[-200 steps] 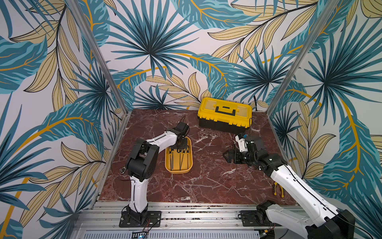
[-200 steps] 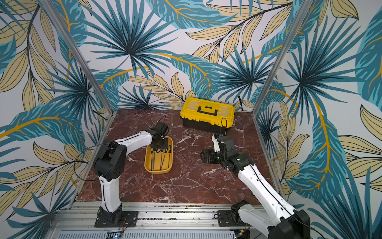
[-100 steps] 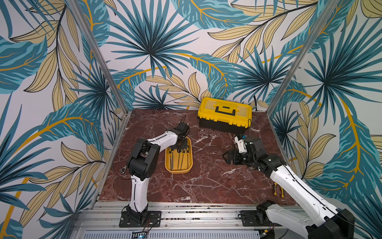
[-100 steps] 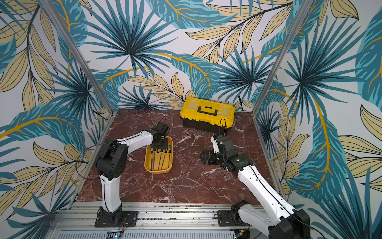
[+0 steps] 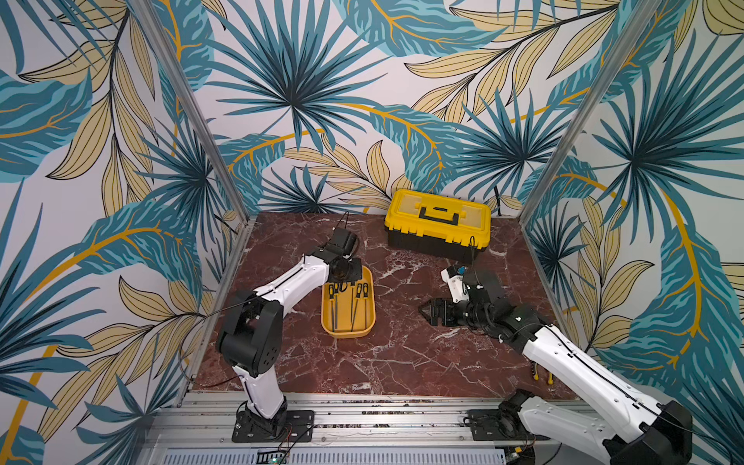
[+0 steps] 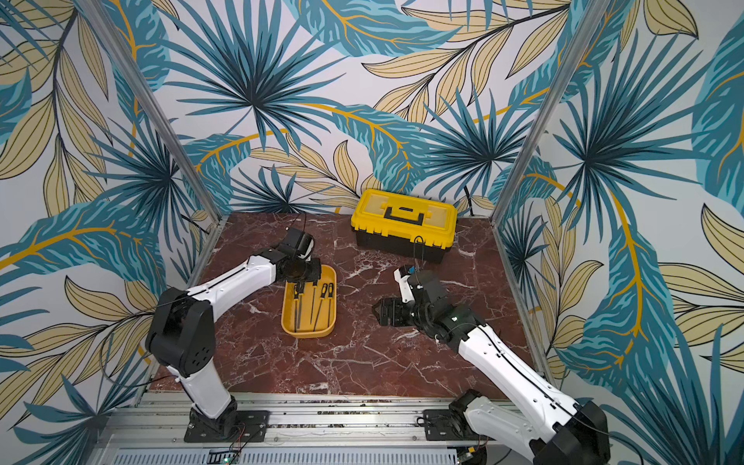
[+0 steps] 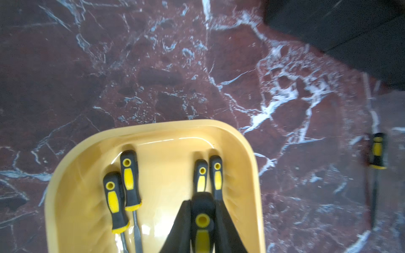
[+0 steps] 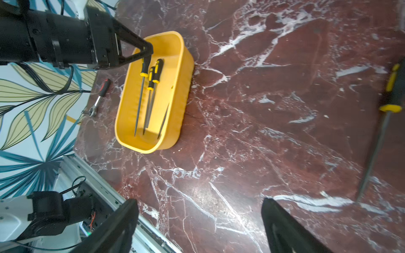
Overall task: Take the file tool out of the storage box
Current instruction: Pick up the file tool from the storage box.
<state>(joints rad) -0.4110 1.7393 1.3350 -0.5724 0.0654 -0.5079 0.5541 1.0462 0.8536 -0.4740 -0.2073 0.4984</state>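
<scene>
With the left gripper (image 7: 202, 204) clamped on the file (image 7: 202, 235), I want a slow, straight lift clear of the box (image 7: 252, 153); the right gripper (image 5: 424, 313) hangs wide open.

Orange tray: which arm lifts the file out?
Left: the left gripper is shut on a black-handled file in the shallow yellow-orange plastic tray; the right gripper is open, away from it.

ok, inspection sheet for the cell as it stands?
surface: red marble table, no spills
job's things: storage box flat on the table, four files inside, a fifth file gripped by its handle
clutter: closed toolbox at back, wrench beside the box, loose file on table
hands: left hand shut on the fifth file, right hand open and empty
cables: black loop at the left wrist
surroundings: leaf-print walls, metal rail in front
</scene>
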